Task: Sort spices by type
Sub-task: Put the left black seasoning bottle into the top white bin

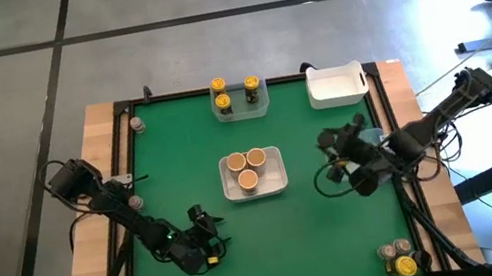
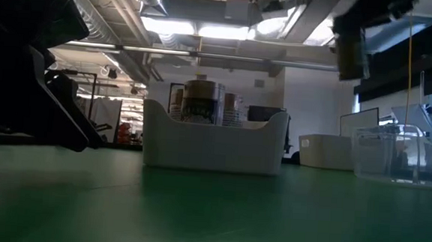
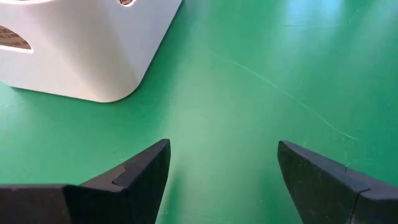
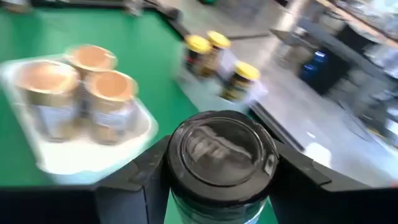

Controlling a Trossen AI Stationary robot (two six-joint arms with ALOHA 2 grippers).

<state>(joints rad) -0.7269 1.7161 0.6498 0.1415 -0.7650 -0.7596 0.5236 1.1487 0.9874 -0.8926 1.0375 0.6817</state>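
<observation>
Over the mat's right side, my right gripper [image 4: 217,180] clamps a dark-capped jar [image 4: 219,149], carried clear of the tan-capped tub [image 1: 255,189]; left gripper [image 3: 221,180] waits, fingers spread, empty.

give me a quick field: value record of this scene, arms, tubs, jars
left gripper: open, empty, low over the mat near the centre tub
right gripper: shut on a dark-capped jar, above the mat
centre tub: three tan-capped jars
clear tub: three yellow-capped jars
white tub: contents unclear
unsorted jars: near right corner
</observation>
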